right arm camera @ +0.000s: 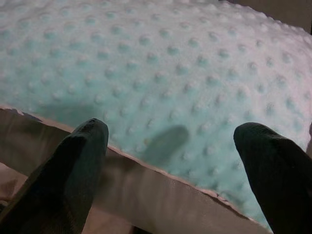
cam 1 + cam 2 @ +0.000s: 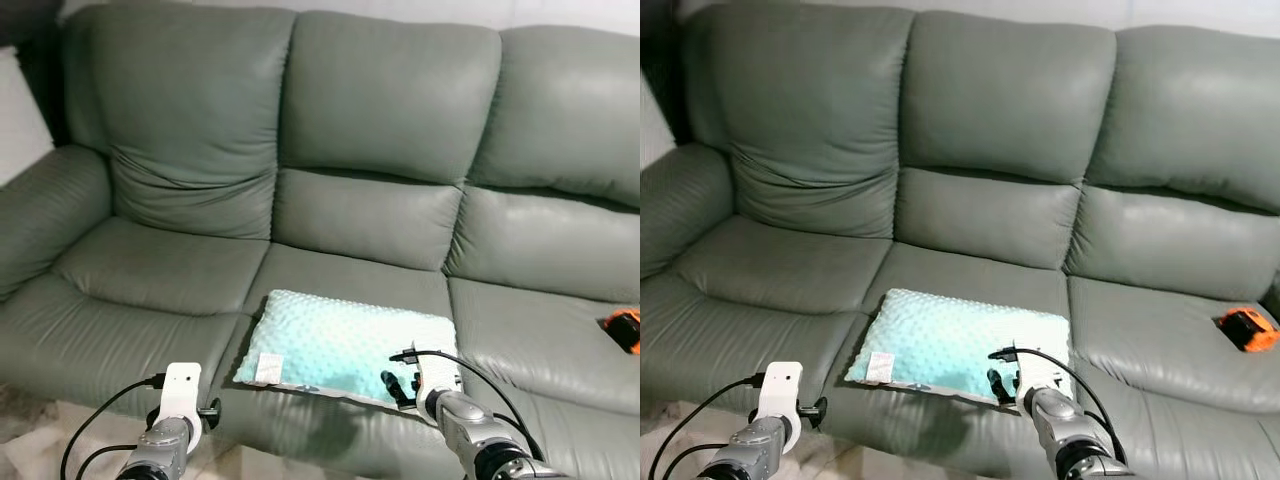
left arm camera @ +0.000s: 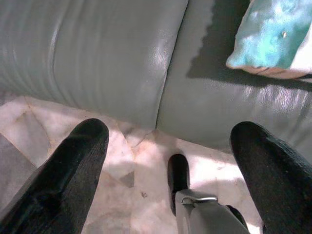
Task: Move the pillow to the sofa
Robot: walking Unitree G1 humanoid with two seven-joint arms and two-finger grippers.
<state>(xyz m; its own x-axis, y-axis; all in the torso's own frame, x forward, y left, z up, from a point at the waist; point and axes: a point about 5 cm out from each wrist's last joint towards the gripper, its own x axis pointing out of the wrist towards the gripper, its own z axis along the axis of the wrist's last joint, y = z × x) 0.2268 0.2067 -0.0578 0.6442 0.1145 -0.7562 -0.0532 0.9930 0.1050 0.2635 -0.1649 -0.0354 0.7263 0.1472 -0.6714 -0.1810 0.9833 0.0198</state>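
The mint dotted pillow point(image 2: 345, 345) lies on the grey sofa point(image 2: 370, 120)'s middle seat, near its front edge. Both hands are open and empty: right hand point(image 2: 400, 386) just over the pillow's front edge, left hand point(image 2: 185, 412) before the seat front. Withdrawing, a right finger could perhaps snag the seam and drag the pillow off.

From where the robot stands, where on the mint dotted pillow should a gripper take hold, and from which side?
Probably the near long edge of the pillow, approached from the front. It lies flat on the sofa seat, and its front seam lies back from the seat edge, where the open right gripper could pinch it.
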